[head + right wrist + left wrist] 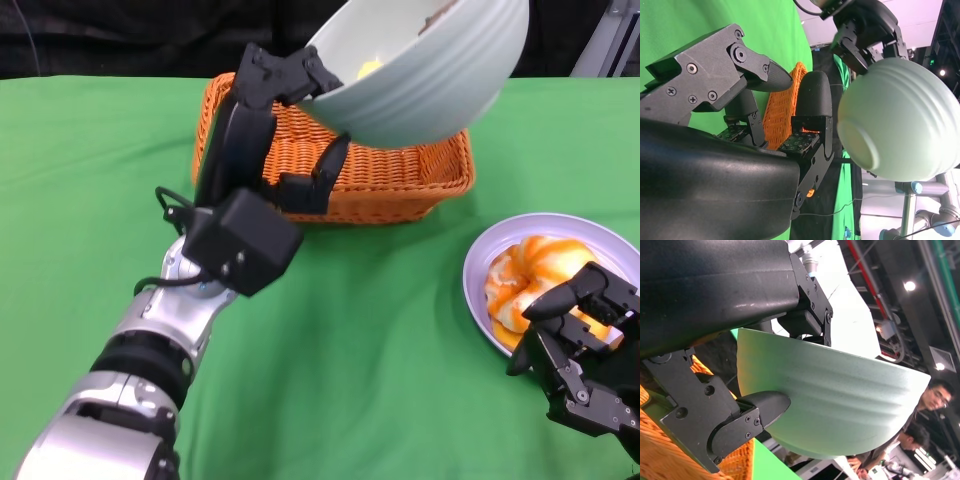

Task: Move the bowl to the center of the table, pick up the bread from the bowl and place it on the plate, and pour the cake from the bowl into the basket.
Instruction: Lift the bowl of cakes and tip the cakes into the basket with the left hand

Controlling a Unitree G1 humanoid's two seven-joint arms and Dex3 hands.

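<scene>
Pouring step now: my left hand [280, 90] grips the bowl [425, 70] by its near-left rim, lifted above the far part of the basket [400, 180] and tipped to the left w/ the mouth facing up-left. A bit of yellow cake [370, 68] shows inside near the low rim; basket floor, as far as I can see it, holds none. Bread [530, 280] already sits on the plate [490, 250], near right on the counter [380, 350]. Next, I judge: roll the wrist further so the cake slides over the rim, keeping the bowl over the basket & the pinch firm. My right hand [580, 350] holds nothing, fingers loosely curled, hovering at the plate's near edge, partly covering the bread; can't tell if it touches.
</scene>
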